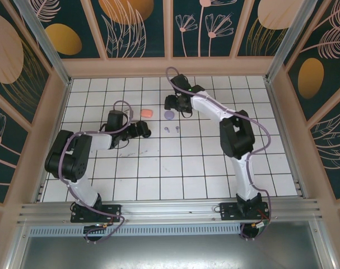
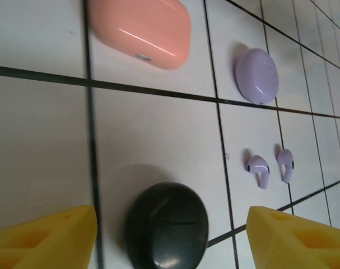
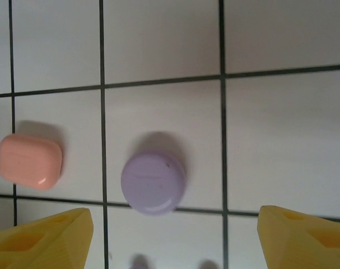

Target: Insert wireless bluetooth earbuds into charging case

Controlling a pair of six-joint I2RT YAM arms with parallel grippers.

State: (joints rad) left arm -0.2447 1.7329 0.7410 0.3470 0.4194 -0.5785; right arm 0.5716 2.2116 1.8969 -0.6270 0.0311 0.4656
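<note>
The left gripper (image 2: 171,216) is wide open and holds nothing, with the black case (image 2: 167,235) sitting between its yellow fingers (image 2: 41,235). Past it, two purple earbuds (image 2: 259,168) lie side by side on the white table (image 2: 158,134), near the shut purple case (image 2: 257,74) and the pink case (image 2: 141,28). The right gripper (image 3: 174,218) hangs by the purple case, wide open and empty.

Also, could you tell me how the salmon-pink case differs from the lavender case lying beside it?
The salmon-pink glossy plastic case is a rounded rectangle, while the lavender plastic case is a round disc. The salmon-pink one and the lavender one each overlap a dark grid line. Both are shut, lie flat on the white tiled table, and do not touch each other.
</note>
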